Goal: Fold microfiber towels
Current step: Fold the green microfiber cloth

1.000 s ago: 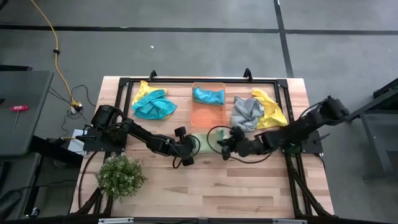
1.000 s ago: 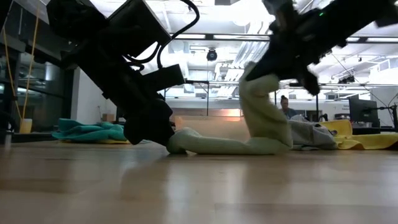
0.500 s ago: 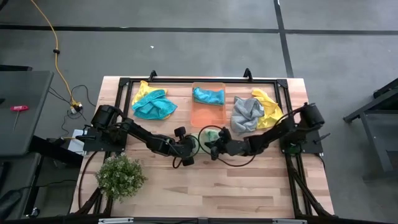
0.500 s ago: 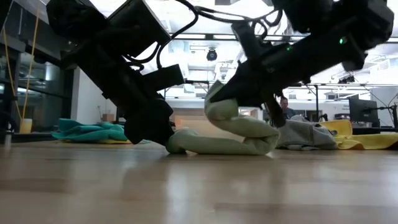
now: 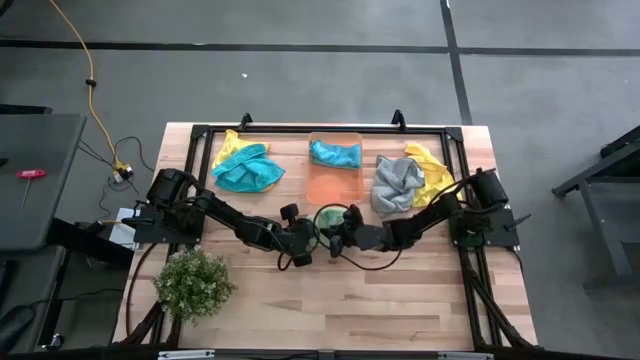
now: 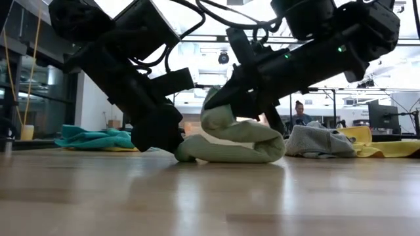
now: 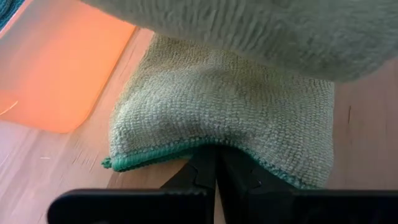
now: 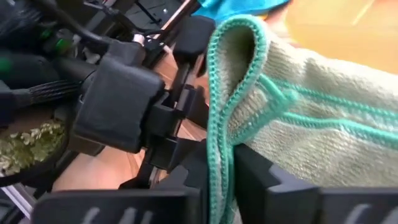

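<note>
The soft light-green microfiber towel [image 6: 230,141] with its teal stitched edge is lying near the middle of the pale wooden table [image 5: 330,310], just in front of the translucent orange plastic bin [image 5: 335,180]. The left gripper [image 5: 306,236] is clamped shut on the towel's hem at the table surface. The right gripper [image 5: 333,240] is pinching the opposite edge, lifted and doubled over — its fingers are close around the fold, though whether they are loosening I cannot tell. The two grippers are sitting almost against each other. The near half of the table is lying open, with only the small bushy green plant [image 5: 193,283] at the left corner. Compared with a second ago, the right gripper has carried its edge leftward and lower — the raised loop is now flatter.
</note>
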